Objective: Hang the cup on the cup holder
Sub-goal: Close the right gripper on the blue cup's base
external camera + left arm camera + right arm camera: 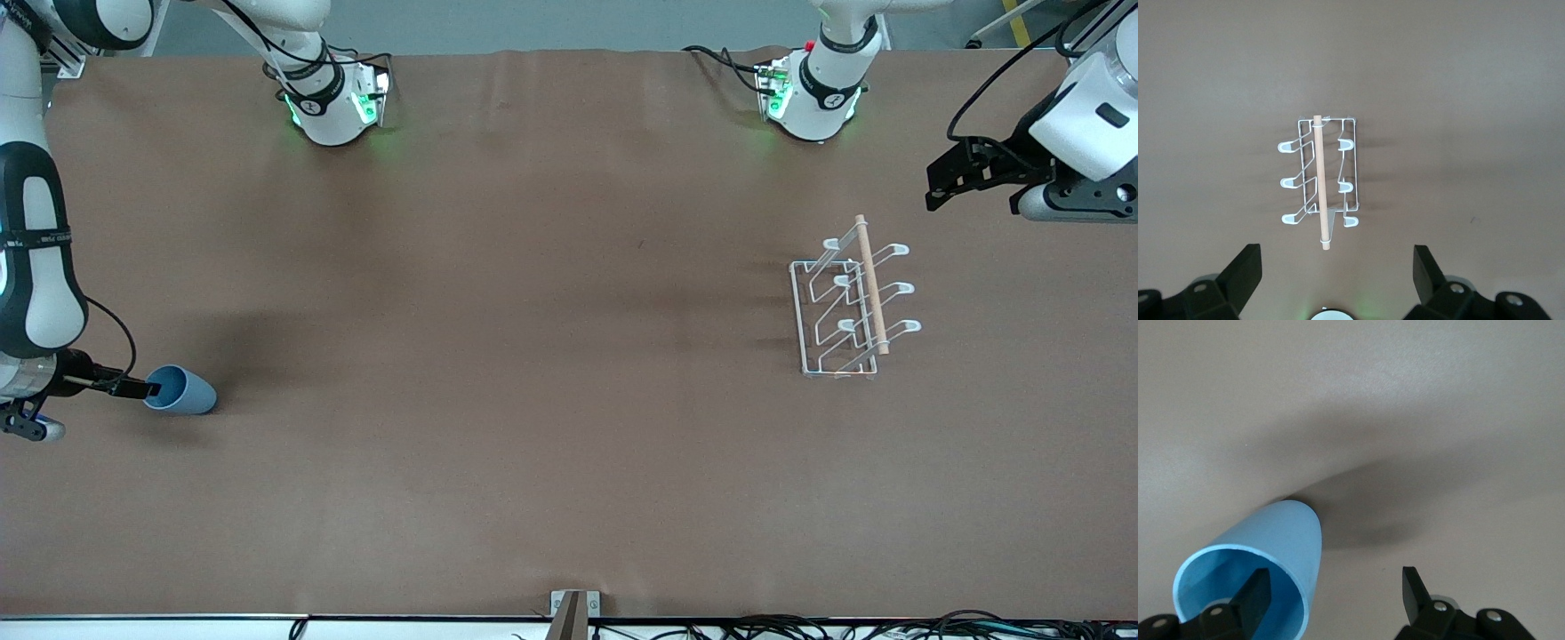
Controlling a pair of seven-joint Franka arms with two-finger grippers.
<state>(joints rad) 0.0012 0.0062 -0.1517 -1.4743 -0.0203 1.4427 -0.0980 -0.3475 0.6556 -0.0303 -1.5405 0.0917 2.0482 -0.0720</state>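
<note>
Lying on its side at the right arm's end of the table: cup (182,391), likely light, stiff, slippery; best pinched by the rim wall. Right gripper (1331,597): spread, one finger inside the mouth, not clamped. Holder (849,307): well apart. Left gripper (1337,273): waiting spread above the holder.

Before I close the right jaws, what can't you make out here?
1. Front view: how deep the right gripper jaw reaches into the cup's mouth is unclear.
2. Right wrist view: the picture's edge cuts off the cup's rim, so contact with that jaw is unclear.
3. Front view: the left gripper, waiting above the table beside the cup holder, is seen side-on, hiding its jaw gap.
</note>
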